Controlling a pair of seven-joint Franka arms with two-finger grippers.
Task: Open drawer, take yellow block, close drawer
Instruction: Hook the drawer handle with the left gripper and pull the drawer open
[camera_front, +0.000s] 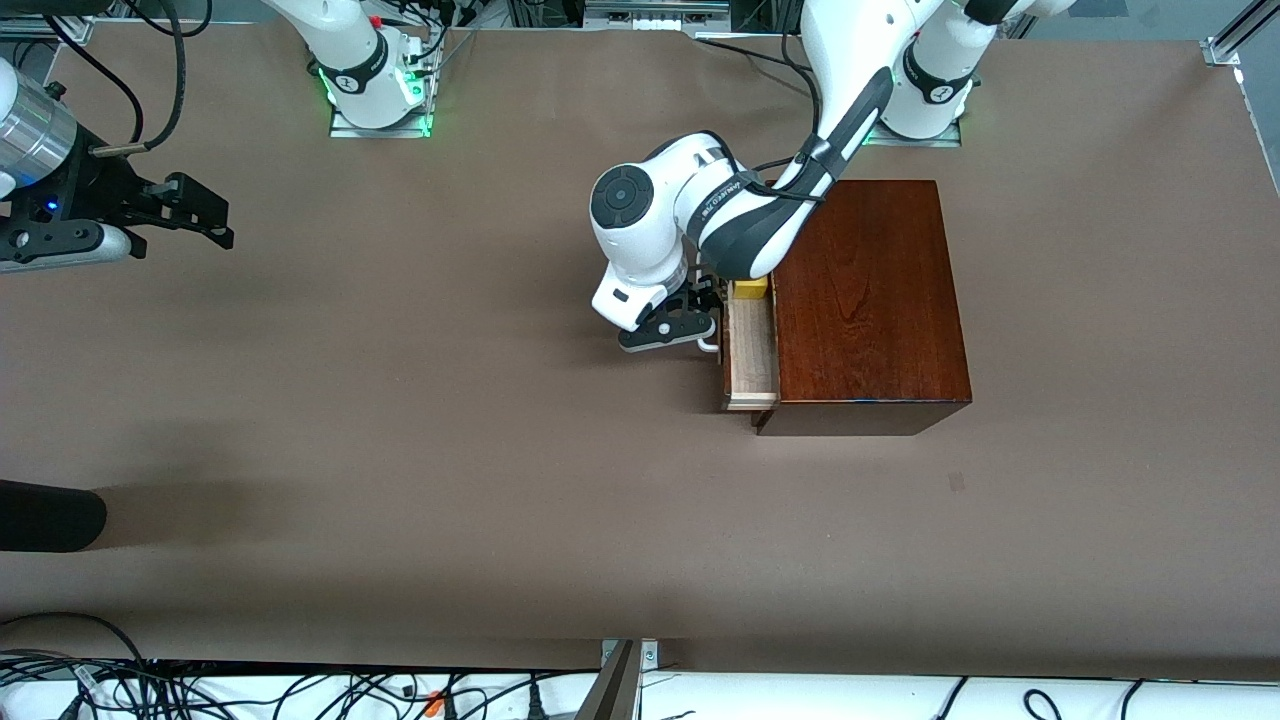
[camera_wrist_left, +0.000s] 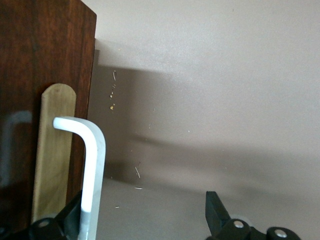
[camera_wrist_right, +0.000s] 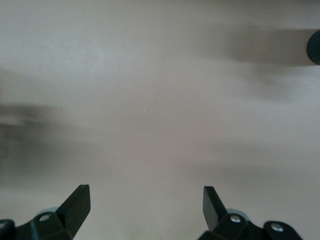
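drawer-opening step: dark reddish-brown wooden drawer (camera_front: 750, 350) part open, small bright yellow block (camera_front: 750, 288) exposed; left gripper (camera_front: 690, 325) jaws apart around white bar handle (camera_wrist_left: 92, 170); right gripper (camera_wrist_right: 145, 207) waits, jaws apart; next, judged: reach block

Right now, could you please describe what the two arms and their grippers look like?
Both arms are glossy white with dark grey joint sections and green lights at their bases. The left arm has a round dark cap and a black cable along it. The left gripper and right gripper are black, with wedge-shaped fingers and silver screws.
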